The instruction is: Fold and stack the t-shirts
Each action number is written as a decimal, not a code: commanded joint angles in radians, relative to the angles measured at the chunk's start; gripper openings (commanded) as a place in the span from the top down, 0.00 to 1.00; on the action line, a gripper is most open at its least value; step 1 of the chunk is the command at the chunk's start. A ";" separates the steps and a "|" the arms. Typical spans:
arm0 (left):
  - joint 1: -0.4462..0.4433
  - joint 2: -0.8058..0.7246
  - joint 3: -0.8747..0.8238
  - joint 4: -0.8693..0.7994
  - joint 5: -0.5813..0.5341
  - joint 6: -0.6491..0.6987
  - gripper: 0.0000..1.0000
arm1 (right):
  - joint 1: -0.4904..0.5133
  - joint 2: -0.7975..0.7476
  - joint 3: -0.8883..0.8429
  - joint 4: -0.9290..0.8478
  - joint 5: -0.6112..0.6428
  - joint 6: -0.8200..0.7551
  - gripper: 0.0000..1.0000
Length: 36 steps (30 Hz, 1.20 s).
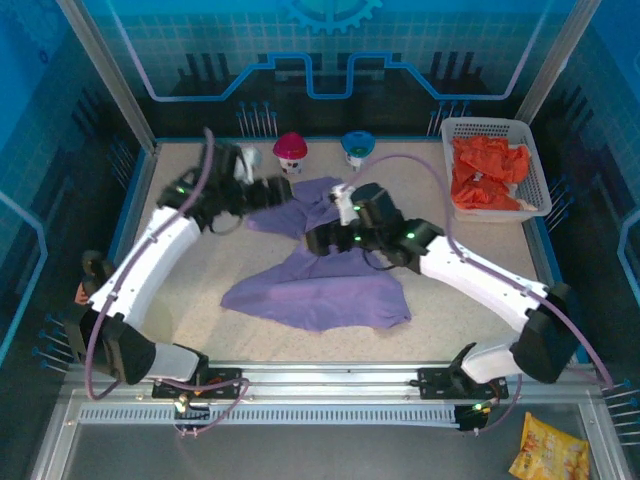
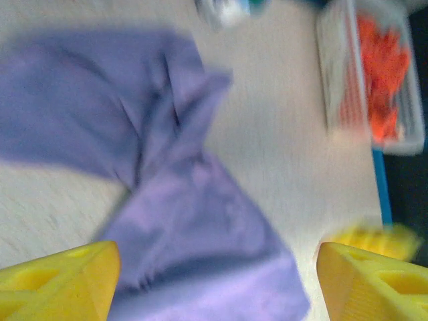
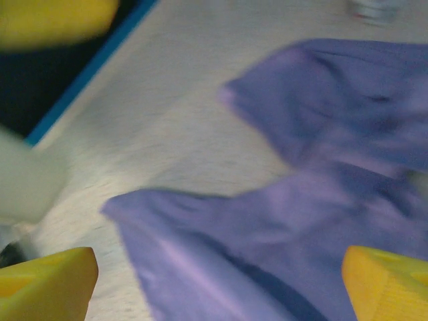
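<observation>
A large lavender t-shirt (image 1: 320,295) lies crumpled across the middle of the table, one part bunched toward the back. Orange-red t-shirts (image 1: 485,175) are piled in the white basket (image 1: 541,170) at the back right. My left gripper (image 1: 265,190) hovers over the shirt's back left part. In the left wrist view its yellow fingers (image 2: 67,274) stand wide apart above the lavender cloth (image 2: 187,221), holding nothing. My right gripper (image 1: 322,238) is over the shirt's middle. It is open too (image 3: 221,274), with the cloth (image 3: 301,227) lying loose beneath.
Two small round containers stand at the table's back edge, one pink-topped (image 1: 290,150) and one blue-topped (image 1: 357,147). A yellow snack bag (image 1: 548,450) lies off the table at the front right. Bare tabletop (image 1: 470,250) lies right of the shirt.
</observation>
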 commanded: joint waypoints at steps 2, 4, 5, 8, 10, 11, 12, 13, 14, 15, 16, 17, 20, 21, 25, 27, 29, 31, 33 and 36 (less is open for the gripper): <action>-0.175 0.023 -0.212 0.171 0.068 -0.145 0.25 | -0.183 -0.087 -0.126 -0.109 0.067 0.164 0.07; -0.231 0.035 -0.263 0.177 0.062 -0.173 0.29 | -0.265 -0.106 -0.165 -0.122 0.019 0.195 0.06; -0.256 0.033 -0.284 0.164 0.039 -0.185 0.30 | -0.292 -0.115 -0.181 -0.130 0.019 0.200 0.06; -0.320 -0.008 -0.359 0.146 -0.030 -0.251 0.30 | -0.324 -0.140 -0.215 -0.147 0.065 0.188 0.03; -0.349 -0.021 -0.402 0.122 -0.039 -0.300 0.30 | -0.338 -0.138 -0.228 -0.165 0.086 0.191 0.01; -0.372 -0.021 -0.423 0.113 -0.039 -0.318 0.30 | -0.348 -0.133 -0.235 -0.168 0.085 0.197 0.00; -0.394 -0.021 -0.439 0.112 -0.044 -0.336 0.30 | -0.359 -0.127 -0.242 -0.164 0.075 0.202 0.00; -0.421 -0.021 -0.463 0.117 -0.048 -0.368 0.30 | -0.370 -0.121 -0.243 -0.157 0.060 0.211 0.00; -0.451 -0.020 -0.488 0.141 -0.048 -0.398 0.31 | -0.380 -0.114 -0.272 -0.144 0.043 0.220 0.00; -0.476 -0.016 -0.507 0.168 -0.044 -0.423 0.31 | -0.388 -0.108 -0.279 -0.133 0.024 0.226 0.00; -0.501 -0.009 -0.530 0.204 -0.045 -0.458 0.32 | -0.394 -0.101 -0.284 -0.122 0.009 0.232 0.00; -0.522 0.006 -0.547 0.235 -0.040 -0.488 0.34 | -0.398 -0.095 -0.284 -0.115 -0.003 0.236 0.00; -0.571 0.052 -0.543 0.231 -0.065 -0.512 0.36 | -0.403 -0.075 -0.271 -0.114 -0.026 0.239 0.00; -0.580 0.064 -0.537 0.222 -0.082 -0.514 0.35 | -0.403 -0.075 -0.267 -0.114 -0.030 0.240 0.00; -0.588 0.155 -0.516 0.223 -0.093 -0.504 0.36 | -0.403 -0.080 -0.275 -0.102 -0.033 0.248 0.00; -0.589 0.202 -0.490 0.214 -0.108 -0.481 0.37 | -0.403 -0.084 -0.278 -0.102 -0.035 0.247 0.00; -0.588 0.243 -0.464 0.202 -0.135 -0.453 0.40 | -0.404 -0.087 -0.282 -0.109 -0.027 0.244 0.00; -0.584 0.284 -0.412 0.138 -0.195 -0.403 0.48 | -0.406 -0.091 -0.290 -0.117 -0.015 0.238 0.00; -0.570 0.308 -0.371 0.090 -0.240 -0.355 0.59 | -0.408 -0.095 -0.295 -0.118 -0.006 0.231 0.01; -0.519 0.295 -0.327 0.007 -0.302 -0.286 0.78 | -0.409 -0.091 -0.290 -0.128 -0.005 0.218 0.02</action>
